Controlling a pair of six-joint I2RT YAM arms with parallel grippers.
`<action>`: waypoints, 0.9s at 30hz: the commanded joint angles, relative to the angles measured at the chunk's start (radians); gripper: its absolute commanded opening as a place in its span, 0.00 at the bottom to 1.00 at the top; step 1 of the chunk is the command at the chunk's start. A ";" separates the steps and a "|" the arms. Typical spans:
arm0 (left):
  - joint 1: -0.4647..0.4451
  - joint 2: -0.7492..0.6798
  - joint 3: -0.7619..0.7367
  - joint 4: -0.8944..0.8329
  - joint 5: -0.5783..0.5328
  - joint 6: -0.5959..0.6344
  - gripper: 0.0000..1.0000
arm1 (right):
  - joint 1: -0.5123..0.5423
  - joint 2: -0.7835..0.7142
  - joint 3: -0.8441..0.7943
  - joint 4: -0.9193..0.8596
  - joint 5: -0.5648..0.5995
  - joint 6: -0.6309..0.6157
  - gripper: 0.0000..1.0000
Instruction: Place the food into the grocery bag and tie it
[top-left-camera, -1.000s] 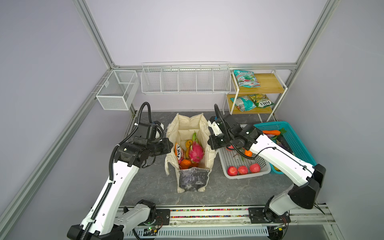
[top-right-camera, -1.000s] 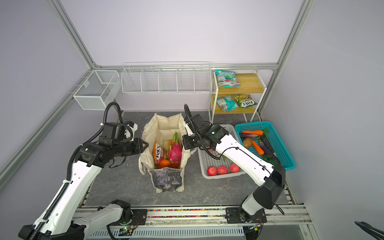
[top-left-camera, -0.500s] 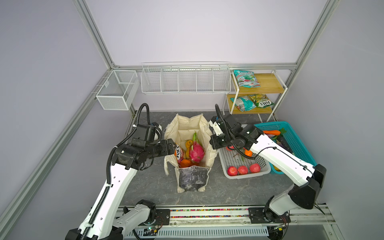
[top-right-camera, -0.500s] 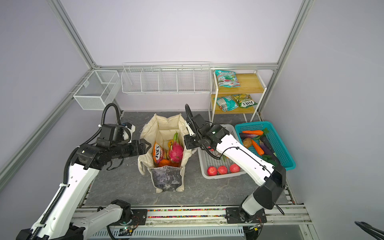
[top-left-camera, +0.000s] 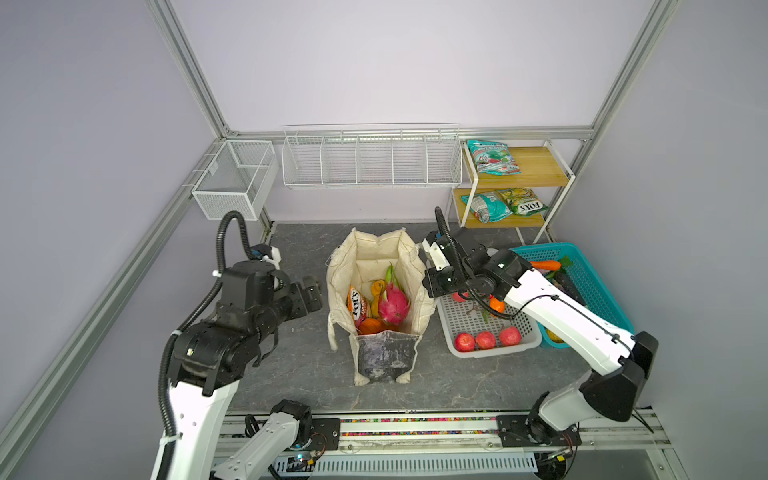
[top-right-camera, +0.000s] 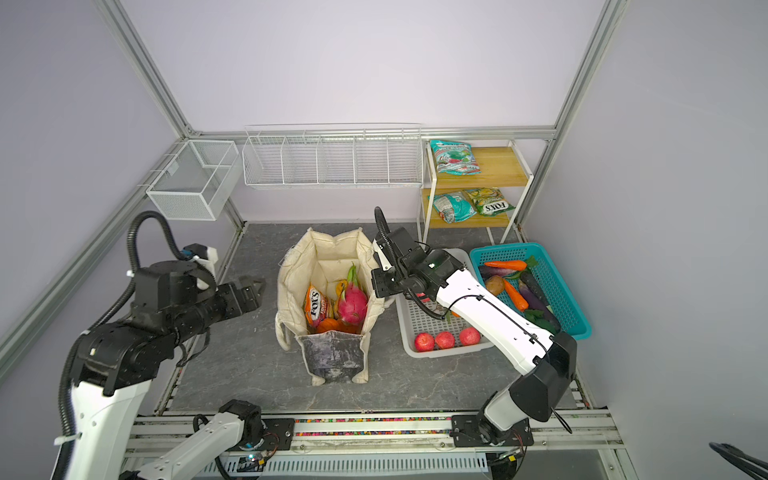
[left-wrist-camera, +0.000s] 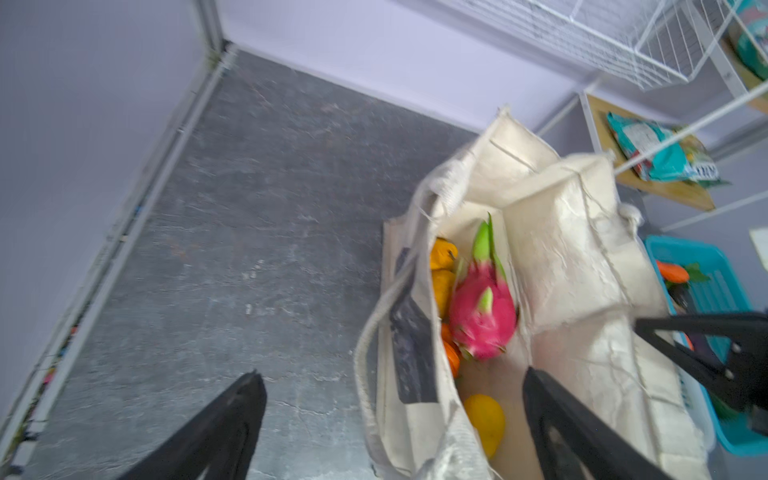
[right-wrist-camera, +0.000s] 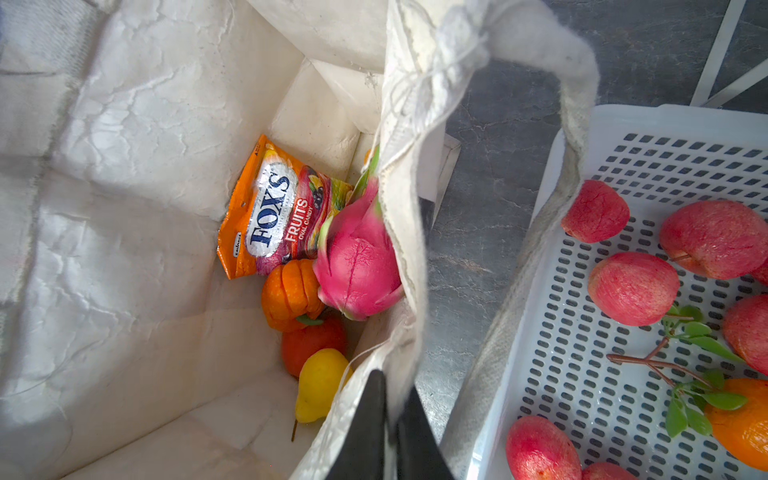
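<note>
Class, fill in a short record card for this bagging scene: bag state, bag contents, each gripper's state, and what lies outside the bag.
bag: cream grocery bag, upright, mouth open, handles loose, untied
inside: dragon fruit, snack packet, orange, bumpy fruit, yellow pear
left gripper: open, beside the bag, not touching
right gripper: shut on the bag's rim nearest the white basket
outside: red apples in white basket; vegetables in teal basket

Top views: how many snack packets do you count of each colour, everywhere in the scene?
teal packets: 2
green packet: 1
orange packet, inside the tote: 1
Total: 4
</note>
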 joint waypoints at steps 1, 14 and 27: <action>0.118 -0.037 -0.053 -0.060 -0.041 0.020 0.91 | -0.012 -0.041 -0.024 -0.007 0.011 -0.015 0.11; 0.416 -0.083 -0.594 0.261 0.597 -0.058 0.74 | -0.018 -0.052 -0.065 0.030 -0.027 -0.003 0.11; 0.416 0.072 -0.632 0.373 0.756 -0.011 0.63 | -0.019 -0.050 -0.073 0.041 -0.039 -0.001 0.11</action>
